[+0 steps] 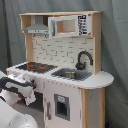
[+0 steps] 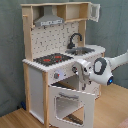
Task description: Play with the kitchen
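**At the front of the toy kitchen, oven door hanging open**

The kitchen [image 1: 62, 65] stands tall before a grey curtain [image 1: 115, 60], white in its panels and light wood along its frame. Across its worktop I see a black hob [image 2: 51, 59] with red rings, then a steel sink [image 1: 70, 75] with a curved black faucet [image 1: 83, 58] arching over it. Above the hob hangs a grey hood [image 2: 50, 21], and beside it sits a cabinet with a windowed door [image 1: 64, 25] (a toy microwave, by the look of it). The back wall carries a white brick pattern. In the second exterior view the windowed oven door [image 2: 70, 102] is swung sideways and open, and knobs [image 2: 56, 75] line the front panel above it. The whole unit rests on a wooden floor [image 2: 107, 107].

My jaws [image 2: 82, 75] sit at the front panel, just above the open oven door, close against the knob row. Whether they are parted or closed on anything, I cannot tell. My white arm [image 1: 17, 87] reaches in from the first exterior view's left.
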`<state>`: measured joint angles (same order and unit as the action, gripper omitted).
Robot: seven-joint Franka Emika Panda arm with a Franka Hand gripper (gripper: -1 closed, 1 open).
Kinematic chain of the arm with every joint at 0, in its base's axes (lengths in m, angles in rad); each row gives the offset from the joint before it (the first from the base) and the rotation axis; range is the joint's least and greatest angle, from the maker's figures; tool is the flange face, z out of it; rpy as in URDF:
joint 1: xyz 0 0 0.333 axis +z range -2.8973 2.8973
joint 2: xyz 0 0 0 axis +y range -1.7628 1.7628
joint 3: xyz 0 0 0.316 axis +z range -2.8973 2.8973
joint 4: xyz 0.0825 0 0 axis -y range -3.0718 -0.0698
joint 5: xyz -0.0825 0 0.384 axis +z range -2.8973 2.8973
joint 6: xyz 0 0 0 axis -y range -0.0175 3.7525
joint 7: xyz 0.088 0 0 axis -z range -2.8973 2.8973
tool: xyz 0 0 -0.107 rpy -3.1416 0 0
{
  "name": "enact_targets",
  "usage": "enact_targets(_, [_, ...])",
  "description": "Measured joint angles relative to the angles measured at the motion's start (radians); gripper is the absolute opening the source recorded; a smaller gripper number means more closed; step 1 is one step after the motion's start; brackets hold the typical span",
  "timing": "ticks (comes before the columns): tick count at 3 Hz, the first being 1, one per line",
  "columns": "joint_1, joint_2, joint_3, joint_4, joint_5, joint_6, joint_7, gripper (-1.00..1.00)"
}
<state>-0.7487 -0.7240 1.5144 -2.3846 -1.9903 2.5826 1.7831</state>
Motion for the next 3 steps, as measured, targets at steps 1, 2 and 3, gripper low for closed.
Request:
enact_targets(1, [0.0, 0.0, 0.0, 0.0, 0.0, 0.0, 0.101, -1.0])
enact_targets(2, [0.0, 0.0, 0.003, 0.001, 0.0, 0.0, 0.111, -1.0])
enact_targets(3, [0.0, 0.0, 0.004, 0.001, 0.0, 0.0, 0.113, 1.0])
